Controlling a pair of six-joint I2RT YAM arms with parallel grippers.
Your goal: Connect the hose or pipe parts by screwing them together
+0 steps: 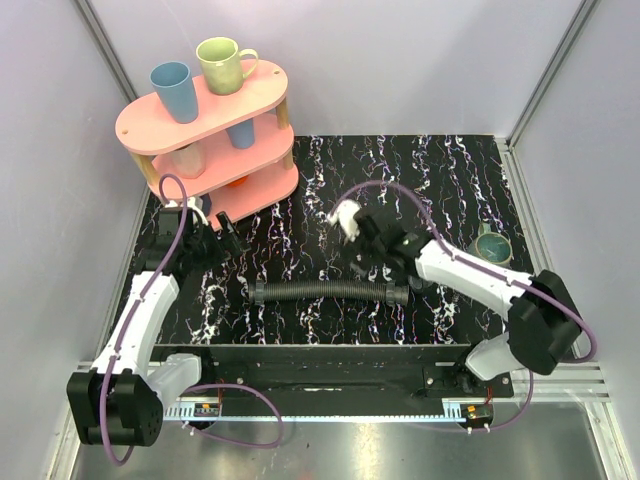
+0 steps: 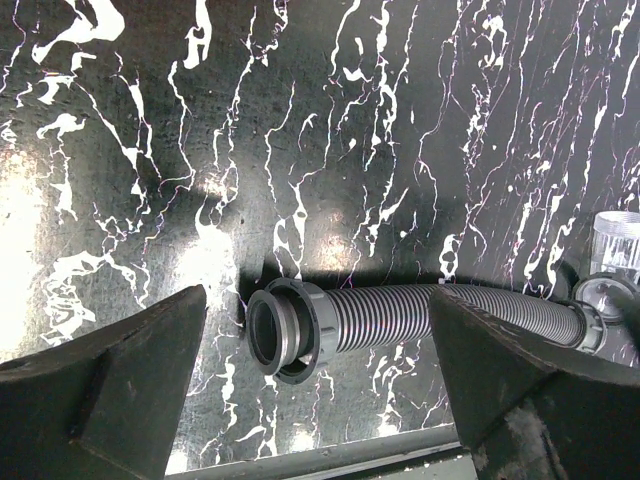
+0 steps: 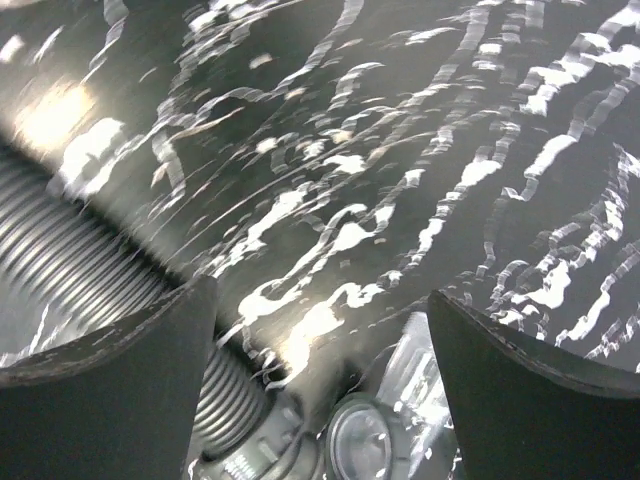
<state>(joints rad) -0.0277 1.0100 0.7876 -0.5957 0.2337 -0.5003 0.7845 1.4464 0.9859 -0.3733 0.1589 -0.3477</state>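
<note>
The ribbed black hose (image 1: 325, 291) lies flat across the near middle of the marbled surface (image 1: 450, 180). Its left collar (image 2: 285, 330) is open-ended, and its right end sits against the translucent fitting (image 2: 620, 245); whether the two are joined cannot be told. The hose looks light and bendy, likely to twist if gripped mid-length, so the smooth, rigid collars seem the better hold. The fitting looks small, hard and slippery. The left fingers (image 2: 120, 380) stand spread wide and empty near the left collar. The right fingers (image 3: 110, 350) are parted above the fitting end, grasping nothing.
</note>
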